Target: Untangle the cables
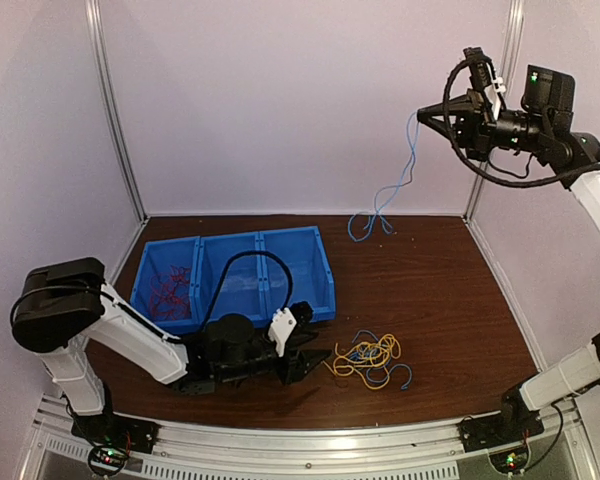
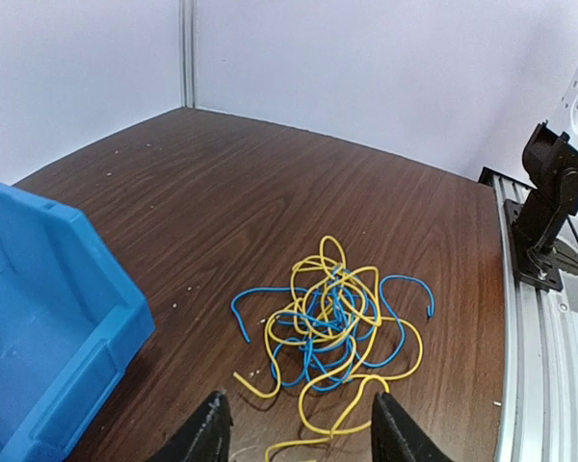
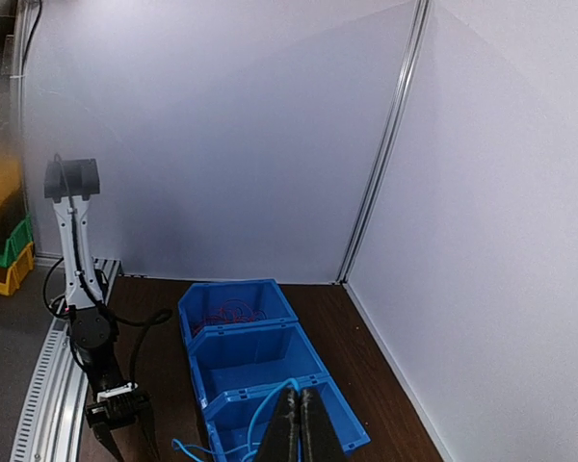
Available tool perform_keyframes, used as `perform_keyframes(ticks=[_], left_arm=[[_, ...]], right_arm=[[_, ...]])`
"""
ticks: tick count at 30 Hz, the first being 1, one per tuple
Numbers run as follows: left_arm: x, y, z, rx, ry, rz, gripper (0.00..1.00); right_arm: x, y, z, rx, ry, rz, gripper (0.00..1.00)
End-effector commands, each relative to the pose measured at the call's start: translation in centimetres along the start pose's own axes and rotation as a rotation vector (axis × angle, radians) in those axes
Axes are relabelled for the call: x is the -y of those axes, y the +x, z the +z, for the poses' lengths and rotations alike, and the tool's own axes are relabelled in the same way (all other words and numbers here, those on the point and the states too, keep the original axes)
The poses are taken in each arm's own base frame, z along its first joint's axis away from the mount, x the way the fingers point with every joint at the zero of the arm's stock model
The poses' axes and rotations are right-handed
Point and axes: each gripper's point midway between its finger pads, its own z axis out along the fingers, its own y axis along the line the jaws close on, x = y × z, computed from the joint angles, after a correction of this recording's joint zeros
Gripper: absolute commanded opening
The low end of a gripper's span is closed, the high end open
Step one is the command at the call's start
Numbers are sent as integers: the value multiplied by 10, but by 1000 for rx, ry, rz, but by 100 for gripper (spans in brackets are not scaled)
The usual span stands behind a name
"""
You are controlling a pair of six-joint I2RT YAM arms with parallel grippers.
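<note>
A loose tangle of yellow and blue cables (image 1: 368, 358) (image 2: 335, 322) lies on the brown table. My left gripper (image 1: 318, 362) (image 2: 303, 428) sits low just left of it, open, with only a yellow strand end on the table between its fingers. My right gripper (image 1: 422, 115) (image 3: 301, 423) is raised high at the back right, shut on a light blue cable (image 1: 408, 165) (image 3: 262, 409) that hangs down, its lower end dangling in the air. Red cables (image 1: 166, 287) (image 3: 226, 313) lie in the leftmost bin.
A row of three blue bins (image 1: 261, 238) (image 3: 270, 329) stands on the left half of the table; one bin corner (image 2: 48, 318) is close to the left gripper. White walls enclose the back and sides. The right arm's base (image 2: 549, 217) stands on the rail.
</note>
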Motion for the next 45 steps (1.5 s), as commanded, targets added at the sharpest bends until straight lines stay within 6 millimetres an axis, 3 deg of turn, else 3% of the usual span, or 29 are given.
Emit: perform_keyframes(ticks=[1,9,20,27,35,45], left_arm=[[-13,-20,-26,56,-68,-43,50],[-26,-20,-52,5,-145,-52,51],[-85,-8,-119,52,-479,-183,55],[-96,2,-137,48,-550,-226,54],[-102,3,-150,60,-582,-246,54],[-107,7,-159,64,-615,-252,54]], right_arm=[[22,11,12,8,36,26,0],[33,26,39,-1,35,60,0],[30,48,92,-50,11,86,0],[39,71,121,-84,-9,133,0],[50,128,154,-172,-22,205,0],[43,231,193,-385,-34,226,0]])
